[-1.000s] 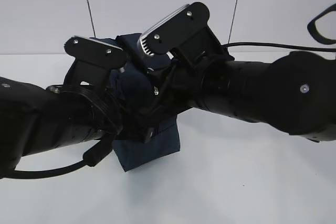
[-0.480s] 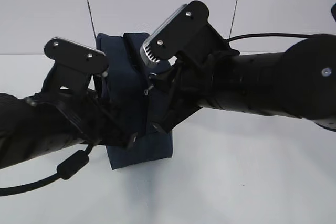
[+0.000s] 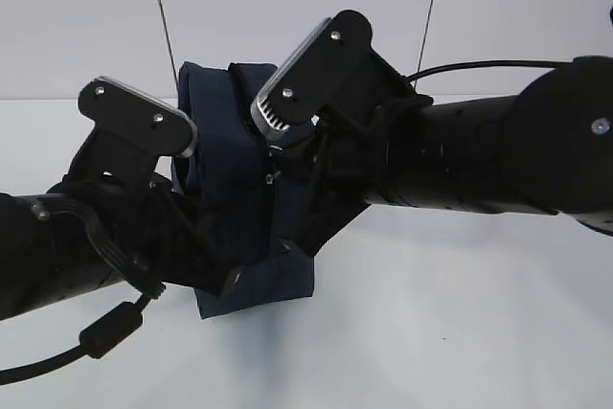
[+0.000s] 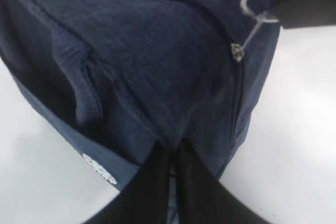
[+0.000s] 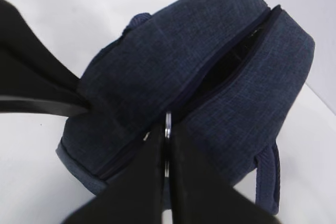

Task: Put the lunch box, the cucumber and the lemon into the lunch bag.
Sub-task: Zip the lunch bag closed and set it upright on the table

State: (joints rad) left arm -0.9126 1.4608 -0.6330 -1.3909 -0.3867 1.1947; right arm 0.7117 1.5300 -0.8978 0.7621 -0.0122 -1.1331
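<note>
The table (image 3: 460, 332) is white and bare to the right and in front of the arms, with open room there; its far edge meets a pale wall.

The bag (image 3: 239, 160) stands near the middle of the table, upright, hemmed in by an arm on each side. In the right wrist view its zipper gapes partway along the top, showing a dark inside, and a loop handle hangs at the lower right. A small white logo (image 4: 98, 168) sits low on one side, near the bottom seam.

The left arm reaches in from the left of the exterior view. The left gripper (image 4: 170, 169) is closed narrow, its jaws pinching the bag's fabric low on the side wall, just beside the zipper line.

The right arm comes in from the right, above the bag. The right gripper (image 5: 166, 156) is also closed narrow, clamped on the ring pull (image 5: 168, 124) at the end of the open stretch of zipper.

The lunch box, cucumber and lemon do not show in any view.
</note>
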